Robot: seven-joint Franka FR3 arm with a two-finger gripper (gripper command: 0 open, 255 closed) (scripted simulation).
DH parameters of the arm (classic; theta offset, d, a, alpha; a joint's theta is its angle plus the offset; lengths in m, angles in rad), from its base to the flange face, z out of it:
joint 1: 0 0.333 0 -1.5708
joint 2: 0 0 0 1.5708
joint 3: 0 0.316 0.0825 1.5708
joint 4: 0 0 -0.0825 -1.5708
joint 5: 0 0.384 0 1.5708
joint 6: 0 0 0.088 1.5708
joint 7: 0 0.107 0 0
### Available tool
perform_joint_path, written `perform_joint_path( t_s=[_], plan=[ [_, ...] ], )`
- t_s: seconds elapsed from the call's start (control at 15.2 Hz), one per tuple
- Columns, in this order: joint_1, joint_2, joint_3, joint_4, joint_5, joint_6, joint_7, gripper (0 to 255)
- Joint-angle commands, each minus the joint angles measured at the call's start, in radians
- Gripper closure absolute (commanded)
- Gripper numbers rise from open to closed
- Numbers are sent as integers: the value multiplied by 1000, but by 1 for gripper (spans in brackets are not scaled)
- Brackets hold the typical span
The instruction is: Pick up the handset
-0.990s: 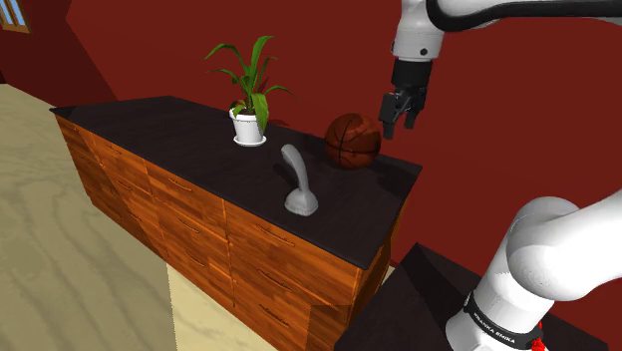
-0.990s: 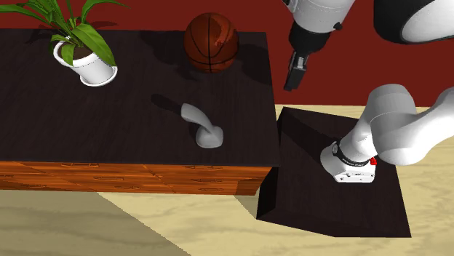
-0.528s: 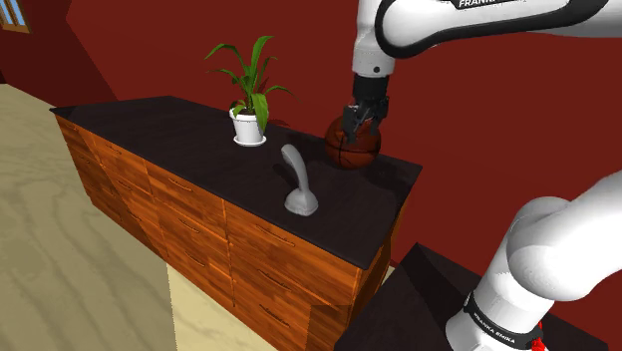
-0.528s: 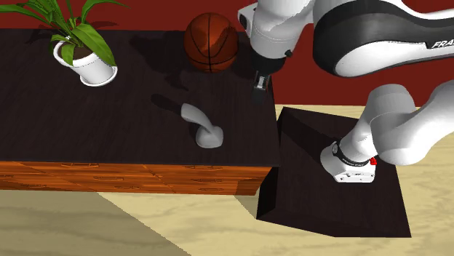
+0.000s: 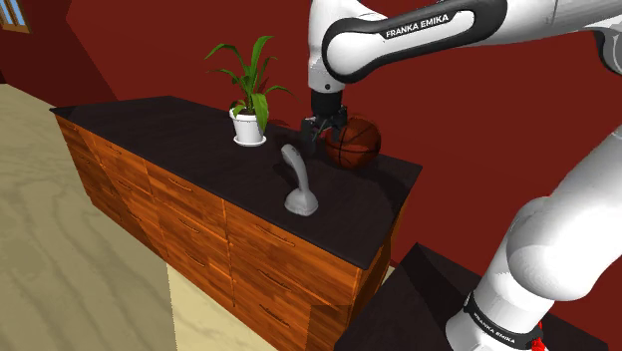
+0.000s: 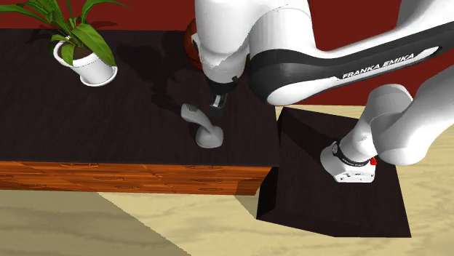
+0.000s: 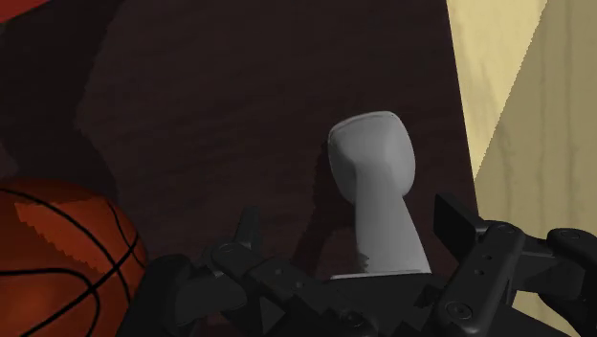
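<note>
Cabinet (image 5: 199,214): wooden drawer fronts under a dark top, set along a dark red wall (image 5: 150,50), running from the shoulder view's left to its middle.
Potted plant (image 5: 249,112): green leaves in a white pot, upright on the dark top close to the wall, apart from the handset.
Handset (image 5: 297,184): grey and curved, resting on the dark top toward the cabinet end nearest the stand, between plant and basketball and further from the wall than both; in the wrist view lies beyond and between the two fingers, touched by neither.
Gripper (image 5: 321,130): all black, pointing down, hovering just above the handset's far end; fingers (image 7: 457,225) spread wide, clasping nothing.
Basketball (image 5: 356,142): orange-brown with black seams, on the dark top by the wall, just beside the gripper on the shoulder view's right.
Arm (image 5: 419,28): white, lettered FRANKA EMIKA, arching from the stand over the cabinet's end.
Stand (image 5: 399,304): dark box at the shoulder view's lower right, just beside the cabinet.
</note>
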Motion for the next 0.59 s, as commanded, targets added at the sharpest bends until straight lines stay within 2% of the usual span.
perform_joint_path(
  t_s=[0.0,0.26,0.53],
  plan=[
    [0,74,14,50,-25,26,25,0],
    [9,224,38,168,-84,57,77,0],
    [10,238,37,142,-92,96,89,0]
  ],
)
